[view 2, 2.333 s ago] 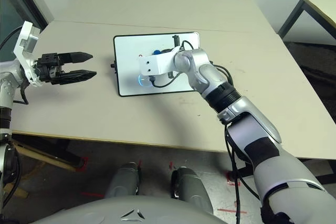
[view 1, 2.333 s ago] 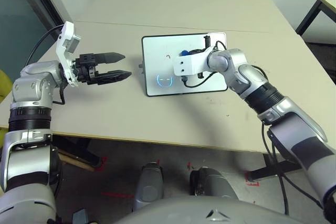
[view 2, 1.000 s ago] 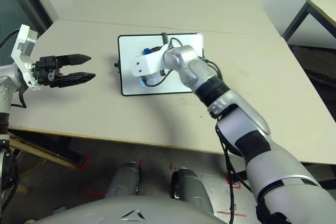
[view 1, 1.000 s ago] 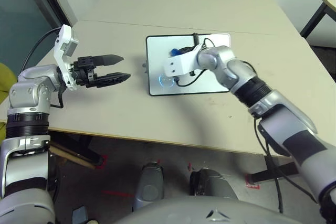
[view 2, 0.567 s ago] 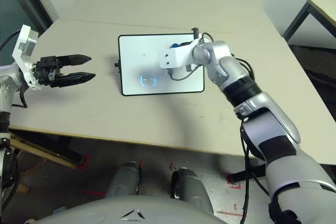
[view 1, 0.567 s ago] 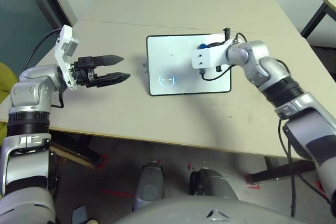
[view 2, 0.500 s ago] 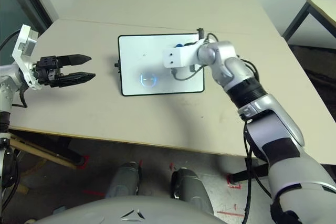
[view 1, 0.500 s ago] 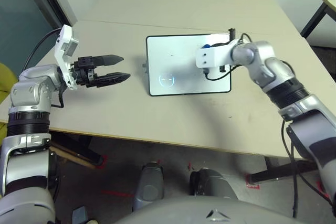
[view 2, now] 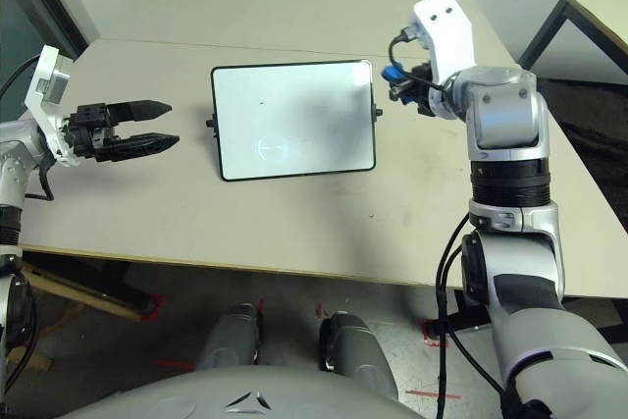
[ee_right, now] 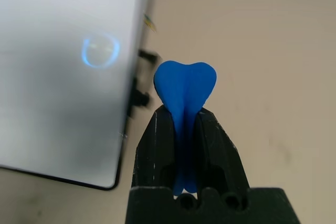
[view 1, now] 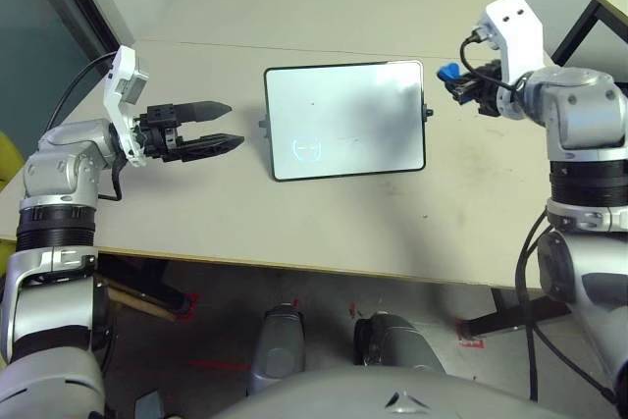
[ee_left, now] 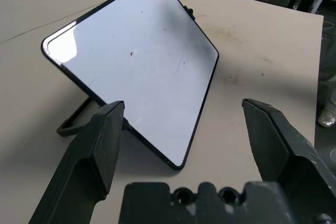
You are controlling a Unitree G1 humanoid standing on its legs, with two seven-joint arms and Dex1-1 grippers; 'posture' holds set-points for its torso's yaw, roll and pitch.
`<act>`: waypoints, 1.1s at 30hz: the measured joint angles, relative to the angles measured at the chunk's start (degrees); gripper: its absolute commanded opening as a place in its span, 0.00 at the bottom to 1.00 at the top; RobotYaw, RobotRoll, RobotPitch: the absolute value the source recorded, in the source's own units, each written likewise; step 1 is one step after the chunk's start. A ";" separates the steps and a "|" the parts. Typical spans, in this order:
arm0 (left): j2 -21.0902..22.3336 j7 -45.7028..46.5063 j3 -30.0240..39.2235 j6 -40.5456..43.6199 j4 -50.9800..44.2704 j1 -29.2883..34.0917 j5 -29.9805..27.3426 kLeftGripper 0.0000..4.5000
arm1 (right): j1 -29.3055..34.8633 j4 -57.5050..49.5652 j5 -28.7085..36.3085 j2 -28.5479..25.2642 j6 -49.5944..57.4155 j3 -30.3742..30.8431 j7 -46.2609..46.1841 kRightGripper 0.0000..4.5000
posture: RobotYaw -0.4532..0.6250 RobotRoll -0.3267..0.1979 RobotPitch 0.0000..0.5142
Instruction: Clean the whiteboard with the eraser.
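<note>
The right hand (ee_right: 184,145), gripping the blue eraser (ee_right: 185,85), has swung off the whiteboard (view 1: 345,125) to just beyond its right edge, baring a surface with only small specks, so the wiping looks nearly finished.

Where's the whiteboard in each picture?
Left eye: board, near the middle.
Right eye: board, a bit left of the middle.
Left wrist: board, beyond the open fingers.
Right wrist: part of the board, beside the blue eraser.
Shared landmark: the pale table around it.
</note>
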 measured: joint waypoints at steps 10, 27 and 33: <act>-0.26 0.07 -0.45 -0.03 -0.03 0.02 -0.05 1.00 | 1.11 13.31 3.58 4.83 0.60 -8.18 -16.68 0.23 | 0.67 0.62 0.08; -3.02 10.21 6.40 -5.88 1.35 -0.40 0.07 1.00 | 6.23 4.69 14.95 -4.92 -13.71 -9.79 -13.14 0.99 | 0.65 0.62 0.08; -9.38 38.78 10.91 -22.41 11.33 -2.25 8.93 1.00 | 13.14 15.26 13.22 -4.61 -47.17 -10.51 -17.21 0.99 | 0.67 0.62 0.07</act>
